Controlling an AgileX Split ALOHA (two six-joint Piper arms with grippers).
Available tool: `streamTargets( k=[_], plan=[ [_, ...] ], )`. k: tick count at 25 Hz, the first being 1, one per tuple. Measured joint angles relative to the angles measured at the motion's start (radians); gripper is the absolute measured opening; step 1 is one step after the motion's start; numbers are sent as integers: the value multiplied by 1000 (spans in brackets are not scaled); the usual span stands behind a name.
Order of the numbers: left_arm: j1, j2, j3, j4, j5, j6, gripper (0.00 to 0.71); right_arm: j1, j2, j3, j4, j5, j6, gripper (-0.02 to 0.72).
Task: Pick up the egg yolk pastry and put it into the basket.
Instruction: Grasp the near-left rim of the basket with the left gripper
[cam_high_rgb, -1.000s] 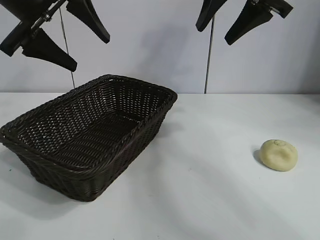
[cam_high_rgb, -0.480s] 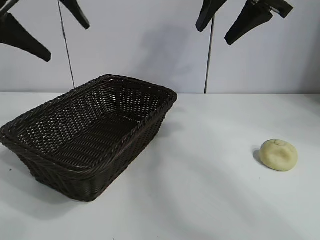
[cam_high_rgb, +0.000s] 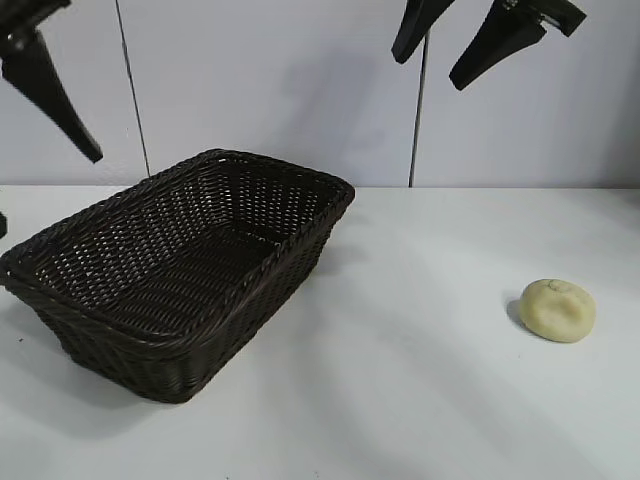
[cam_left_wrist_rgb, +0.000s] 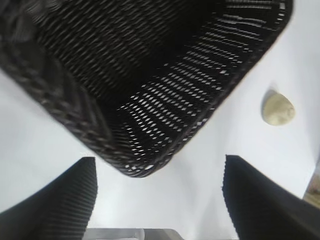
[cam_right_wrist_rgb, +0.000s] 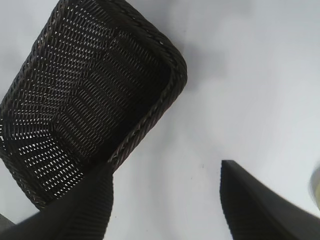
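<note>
The egg yolk pastry lies on the white table at the right, far from the basket; it also shows in the left wrist view. The dark brown wicker basket stands at the left and holds nothing. My left gripper is open and empty, just above the basket's left end; in the exterior view only one of its fingers shows at the top left edge. My right gripper is open and empty, high above the table between basket and pastry, and shows in its own view.
The white table runs between the basket and the pastry. A grey wall with two thin vertical rods stands behind. The basket fills much of both wrist views.
My left gripper has swung leftward and turned, going mostly out of the exterior view. The right gripper, basket and pastry have not moved.
</note>
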Motion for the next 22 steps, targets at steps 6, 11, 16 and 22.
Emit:
streamTargets(
  k=[6, 11, 16, 22],
  plan=[
    [-7, 0, 52, 1, -45, -51, 514, 0, 0, 0, 0, 0, 0, 454],
    [-111, 0, 53, 10, -133, -150, 514, 0, 0, 0, 0, 0, 0, 454],
    [-188, 0, 53, 148, -185, -343, 512, 0, 0, 0, 0, 7, 0, 454],
    [-189, 0, 53, 289, -179, -527, 511, 0, 0, 0, 0, 8, 0, 454]
  ],
)
